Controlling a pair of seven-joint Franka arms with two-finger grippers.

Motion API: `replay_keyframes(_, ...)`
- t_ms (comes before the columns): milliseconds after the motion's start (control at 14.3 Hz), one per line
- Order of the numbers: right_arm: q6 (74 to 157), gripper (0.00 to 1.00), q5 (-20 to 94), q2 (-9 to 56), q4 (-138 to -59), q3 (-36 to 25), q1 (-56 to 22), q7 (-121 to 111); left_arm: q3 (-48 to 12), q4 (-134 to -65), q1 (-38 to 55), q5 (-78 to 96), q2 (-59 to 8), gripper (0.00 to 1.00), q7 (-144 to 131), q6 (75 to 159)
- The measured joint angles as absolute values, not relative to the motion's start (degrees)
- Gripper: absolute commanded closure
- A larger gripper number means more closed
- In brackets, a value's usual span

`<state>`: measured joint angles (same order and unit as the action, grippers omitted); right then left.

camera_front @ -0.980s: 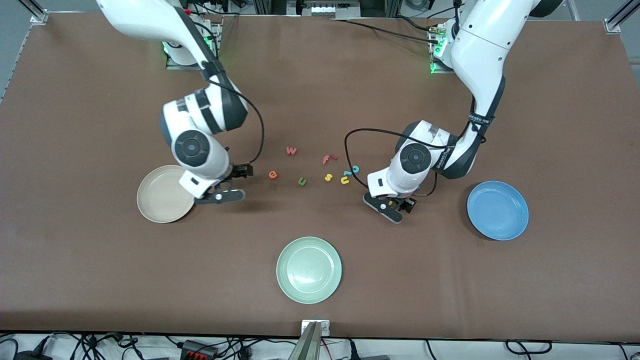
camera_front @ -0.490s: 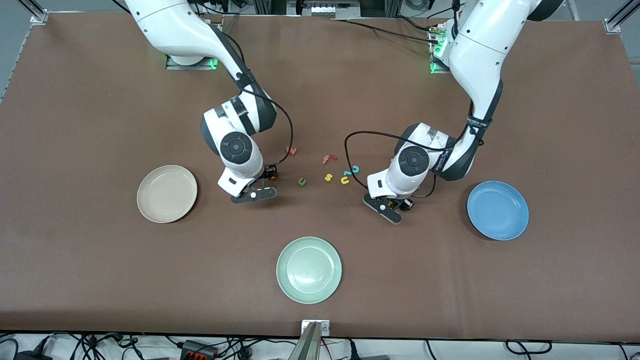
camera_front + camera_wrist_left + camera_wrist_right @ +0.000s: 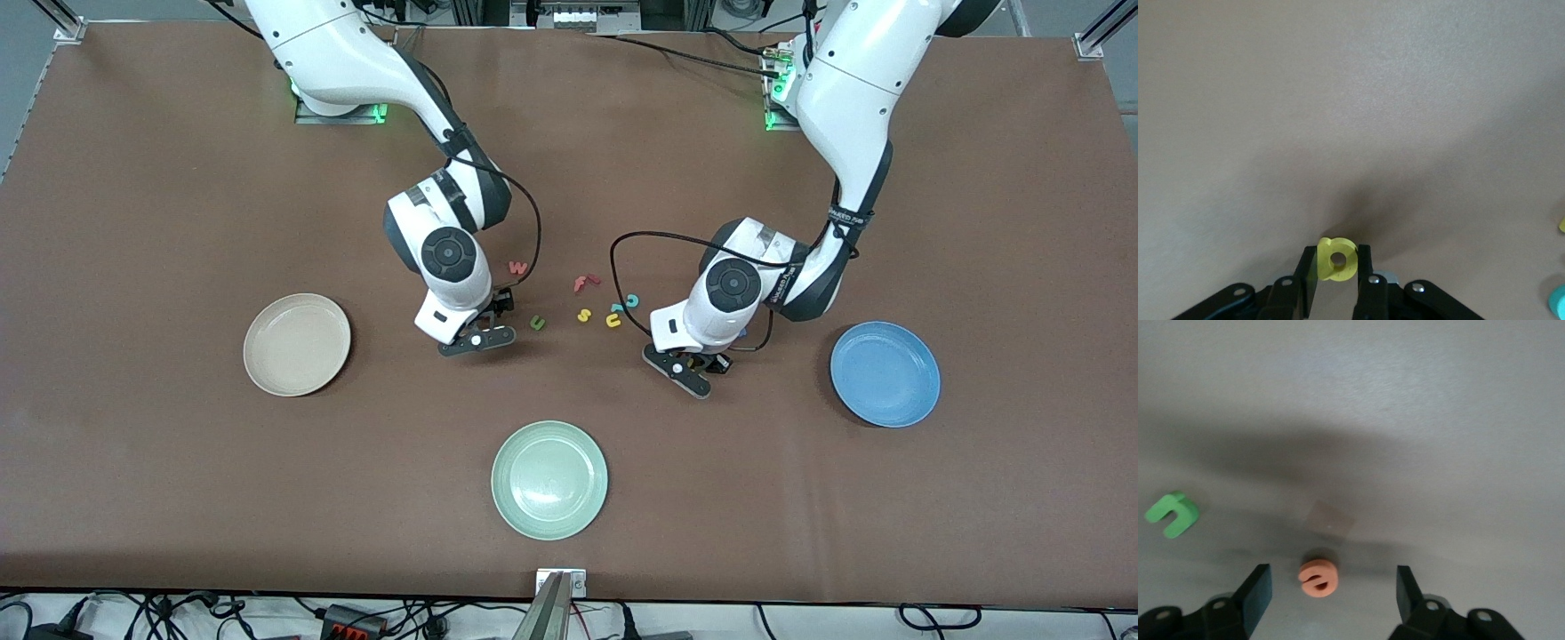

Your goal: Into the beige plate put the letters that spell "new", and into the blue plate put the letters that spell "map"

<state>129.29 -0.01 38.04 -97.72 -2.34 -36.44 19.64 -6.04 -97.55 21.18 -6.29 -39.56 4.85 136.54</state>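
My left gripper [image 3: 1337,265] is shut on the yellow "a" [image 3: 1337,258], which lies flat between its fingers, low over the table between the letter cluster and the blue plate [image 3: 885,373]. My right gripper [image 3: 1331,590] is open and low over the orange "e" [image 3: 1319,577], which lies flat on the table between its fingers, untouched. The green "n" [image 3: 537,322] lies beside that gripper [image 3: 480,336]. The pinkish-red "w" [image 3: 518,267] lies farther from the camera. The beige plate [image 3: 297,344], toward the right arm's end, holds nothing.
A red "f" [image 3: 582,283], yellow "s" [image 3: 584,315], yellow "u" [image 3: 613,320] and a teal "c" [image 3: 632,300] lie in the cluster between the two grippers. A pale green plate [image 3: 549,480] sits nearer the camera.
The right arm swung from the beige plate's rim over to the orange "e", jaws still apart. The left gripper closed on the yellow "a" and barely moved.
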Motion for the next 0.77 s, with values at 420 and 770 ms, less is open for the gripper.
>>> replay_keyframes(420, 129.3, 0.37, 0.0, 39.7, -97.7, -2.3, -36.7, 19.6, -4.4, -92.4, 14.6, -6.4, -30.8, 0.93, 5.6, 111.6)
replay_keyframes(770, 129.4, 0.56, 0.0, 39.7, -97.7, -2.3, -36.8, 19.6, -4.0, -94.4, 2.2, -7.9, -31.1, 0.93, 17.1, 111.3)
